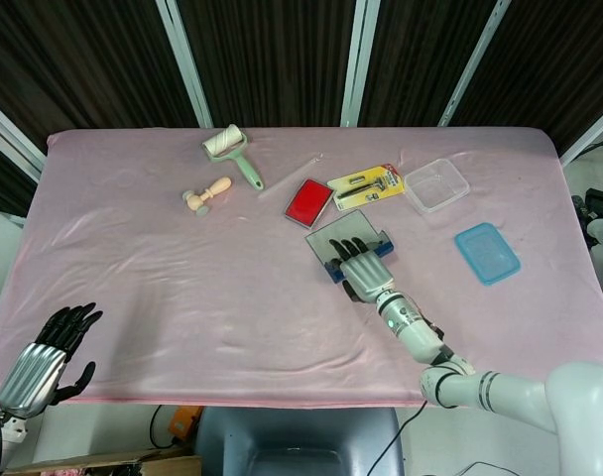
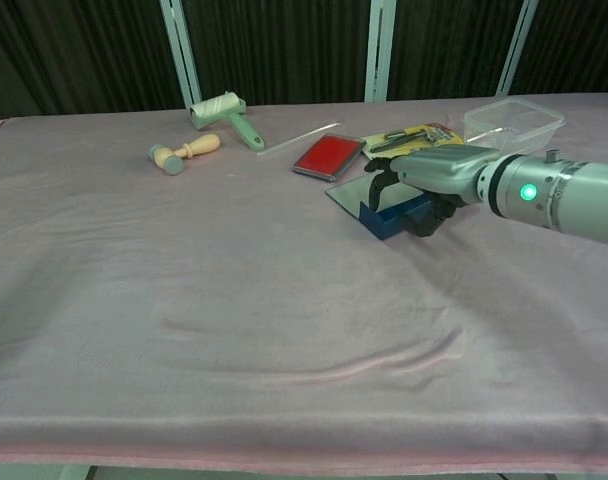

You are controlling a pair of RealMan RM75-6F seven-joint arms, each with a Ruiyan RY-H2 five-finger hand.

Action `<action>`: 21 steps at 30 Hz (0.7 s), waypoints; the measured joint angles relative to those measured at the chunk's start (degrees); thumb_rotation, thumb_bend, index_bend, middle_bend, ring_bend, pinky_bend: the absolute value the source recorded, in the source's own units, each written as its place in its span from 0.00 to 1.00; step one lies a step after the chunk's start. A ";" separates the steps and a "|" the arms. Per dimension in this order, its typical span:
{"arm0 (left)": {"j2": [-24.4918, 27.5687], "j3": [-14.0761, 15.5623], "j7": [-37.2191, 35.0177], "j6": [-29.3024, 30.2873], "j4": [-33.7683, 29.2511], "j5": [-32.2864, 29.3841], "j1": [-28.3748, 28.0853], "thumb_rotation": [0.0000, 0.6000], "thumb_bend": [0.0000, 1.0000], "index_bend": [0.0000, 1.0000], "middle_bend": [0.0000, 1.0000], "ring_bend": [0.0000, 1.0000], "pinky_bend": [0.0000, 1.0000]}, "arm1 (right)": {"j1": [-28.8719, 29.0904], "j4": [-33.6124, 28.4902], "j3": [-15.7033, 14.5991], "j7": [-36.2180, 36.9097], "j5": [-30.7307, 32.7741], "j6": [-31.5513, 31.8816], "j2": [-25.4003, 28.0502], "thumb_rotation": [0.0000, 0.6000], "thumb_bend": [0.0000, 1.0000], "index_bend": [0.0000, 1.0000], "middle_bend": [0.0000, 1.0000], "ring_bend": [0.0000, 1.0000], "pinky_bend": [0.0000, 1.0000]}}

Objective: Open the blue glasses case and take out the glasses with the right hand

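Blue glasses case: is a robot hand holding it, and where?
The right hand lies over the open blue glasses case; an actual grip cannot be told. The left hand holds nothing.

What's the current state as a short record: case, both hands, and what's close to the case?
case: blue case open, mirrored lid laid back on the pink cloth
glasses: not visible, covered by the hand
right hand: right hand over the case, fingers reaching into it; grasp cannot be judged
left hand: left hand off the table's near left corner, fingers apart, holding nothing
nearby: red pad and yellow card pack just behind the case; clear tub and blue lid to its right
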 measured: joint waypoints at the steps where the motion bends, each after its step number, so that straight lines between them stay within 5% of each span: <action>1: -0.02 0.03 0.14 -0.07 -0.06 0.00 -0.01 1.00 0.45 0.00 0.00 0.00 0.00 | -0.23 -0.73 -0.38 0.07 -0.53 0.16 0.35 1.00 0.70 0.42 0.03 0.00 0.00; 21: -0.85 0.35 3.16 -1.28 -0.80 0.18 -0.30 1.00 0.45 0.00 0.00 0.00 0.00 | -8.73 -12.70 -11.94 0.97 -15.16 6.54 12.45 1.00 0.70 0.40 0.03 0.00 0.00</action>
